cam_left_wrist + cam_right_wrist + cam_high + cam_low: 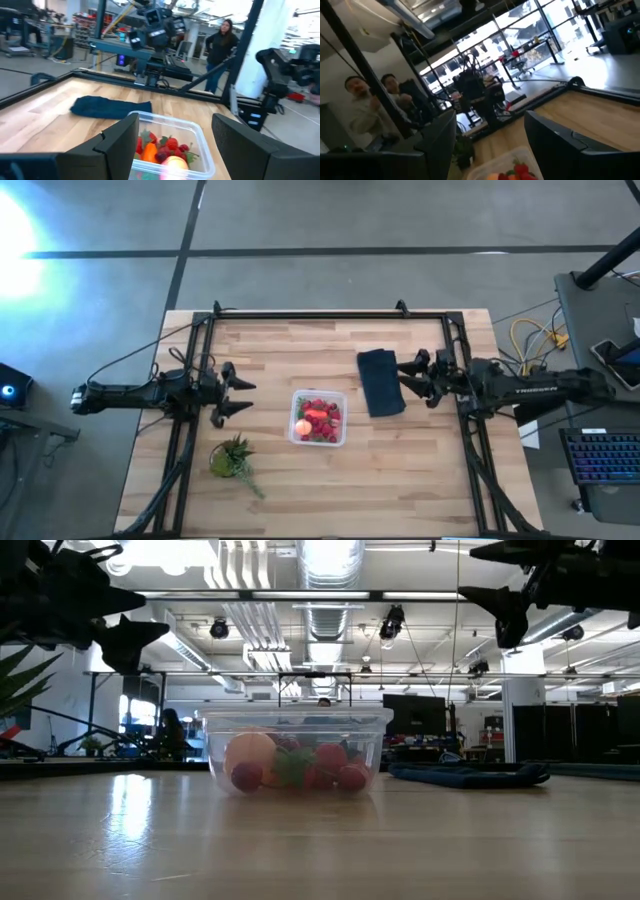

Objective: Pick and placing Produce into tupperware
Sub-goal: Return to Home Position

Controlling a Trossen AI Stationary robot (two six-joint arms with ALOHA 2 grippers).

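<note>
Both my grippers are released and empty. Left gripper [243,397] hovers raised, just beside the tupperware [344,418]; right gripper [404,377] hangs over the navy cloth's [375,385] edge. Produce [318,420] lies inside the tupperware, mid-tabletop [300,350].

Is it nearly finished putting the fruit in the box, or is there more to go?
Nearly finished. Done: the produce lies inside the tupperware; no loose pieces show on the table. In hand: nothing, the left end effector and right end effector hang open and empty beside it. Left: probably just parking them.
</note>
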